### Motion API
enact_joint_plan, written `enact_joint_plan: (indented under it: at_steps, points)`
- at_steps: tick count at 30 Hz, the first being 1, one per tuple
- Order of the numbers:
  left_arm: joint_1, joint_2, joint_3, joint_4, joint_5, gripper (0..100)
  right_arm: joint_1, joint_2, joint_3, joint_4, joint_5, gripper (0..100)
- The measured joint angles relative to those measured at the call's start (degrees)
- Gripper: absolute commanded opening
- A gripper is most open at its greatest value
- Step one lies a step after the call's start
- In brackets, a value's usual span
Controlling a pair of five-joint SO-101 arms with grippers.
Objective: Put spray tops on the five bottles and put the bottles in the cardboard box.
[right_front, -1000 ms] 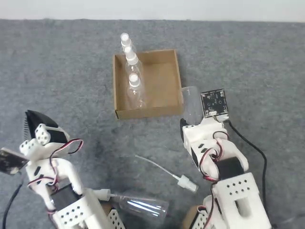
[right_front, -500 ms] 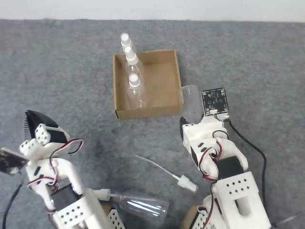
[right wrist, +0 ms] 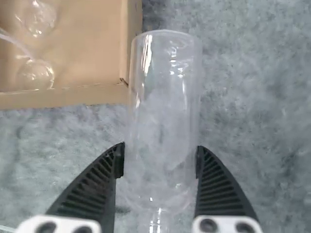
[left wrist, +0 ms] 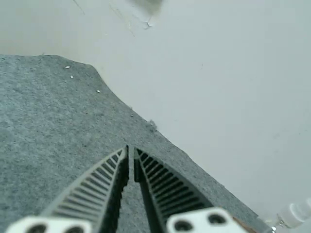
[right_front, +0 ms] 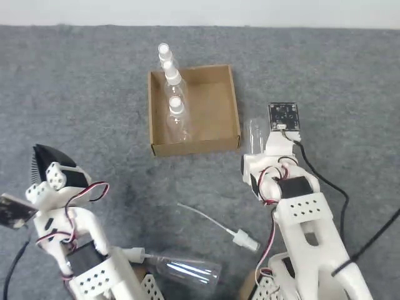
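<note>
1. This is looking like a robotics lab bench: two white printed arms, the left arm (right_front: 69,237) and the right arm (right_front: 306,215), are standing side by side.
2. Red and black wires (right_front: 270,187) are looping bare over the joints, and an uncased camera board (right_front: 283,116) is riding on the right arm's wrist.
3. A grey felt tabletop (right_front: 75,87) is spreading underneath, with a plain white wall (left wrist: 218,73) running behind it.
4. A cardboard box (right_front: 194,148) and clear bottles (right_front: 177,119) are sitting out on the felt.

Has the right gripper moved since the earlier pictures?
Yes. The right gripper, shut on the clear bottle, has shifted away from the cardboard box's right wall in the high view.
</note>
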Motion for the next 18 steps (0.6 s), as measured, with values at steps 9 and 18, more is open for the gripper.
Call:
enact_joint_plan:
  at_steps: [9, 18]
  points:
    - [0.0, 0.0, 0.0, 0.0, 0.0, 2, 6.51, 1.05, -2.55, 0.0, -4.4, 7.6]
    - [0.0, 0.0, 0.0, 0.0, 0.0, 2, 6.95, 15.47, -11.08, 4.04, -5.1, 8.1]
